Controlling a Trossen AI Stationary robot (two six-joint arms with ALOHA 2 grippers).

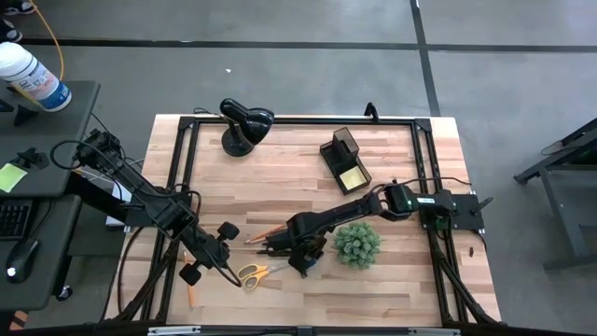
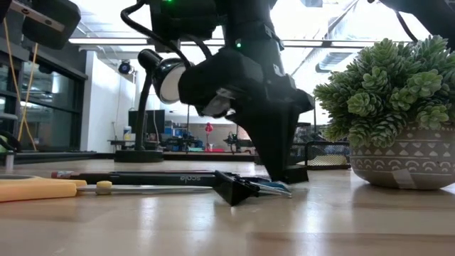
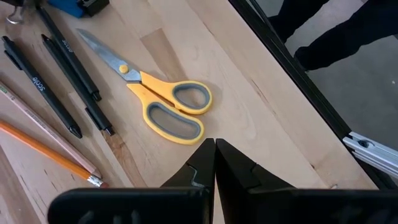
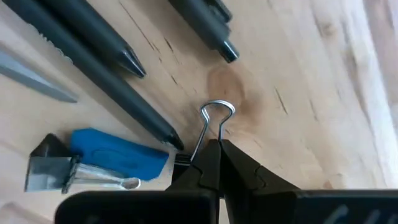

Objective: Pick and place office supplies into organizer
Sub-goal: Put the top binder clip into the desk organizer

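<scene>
Closest to the right wrist lens: right gripper (image 4: 216,148), fingers pressed fully together, with the wire loop (image 4: 217,113) of a black binder clip (image 2: 234,189) running down into the fingertips. Judged a pinch on that wire, though hard to confirm with so thin a thing. Just beside it, a small blue clip (image 4: 118,155) flat on the wood, and thin black pens (image 4: 93,68) lying near, tips toward the clip. Down low at mid-table, next to the green plant (image 1: 357,243); well apart from the organizer (image 1: 340,145) at the far side, yellow sticky-note pad (image 1: 353,177) already in its lower tray. Likely very light and rigid, but free to swing on its sprung wire handle, and smooth steel apt to slip through flat pads; better held across the folded black body, or lifted slowly if only the wire is caught. Left gripper (image 3: 214,149) clenched on nothing, hovering above the bare wood near the yellow-handled scissors (image 3: 165,102), with pencils (image 3: 50,149) lying close by. Scissors stiff and heavier at the handles, best taken near the pivot; pens and pencils round, prone to roll, best nipped at mid-length.
</scene>
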